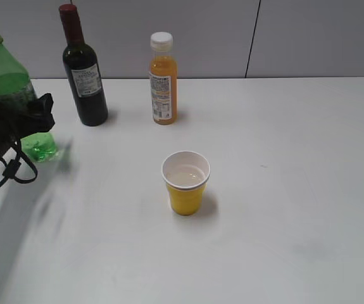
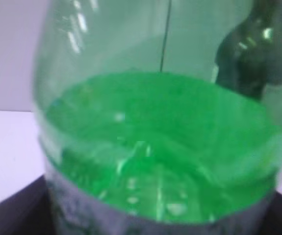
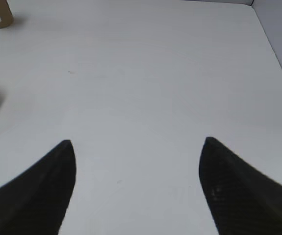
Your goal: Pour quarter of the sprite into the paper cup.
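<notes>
Translucent green sprite point(image 1: 7, 82) (cap off, partly full) upright at the bench's point(image 1: 283, 190) far left, between the open jaws of the left tool point(image 1: 26, 123), yellow paper cup point(image 1: 185, 182) mid-bench holding a little clear liquid, right tool point(image 3: 136, 191) spread over bare bench.

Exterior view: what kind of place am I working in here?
Probably a lab or test bench rather than a kitchen: a bare white table against plain grey wall panels, with only a sprite bottle, wine bottle, juice bottle and paper cup set out.
</notes>
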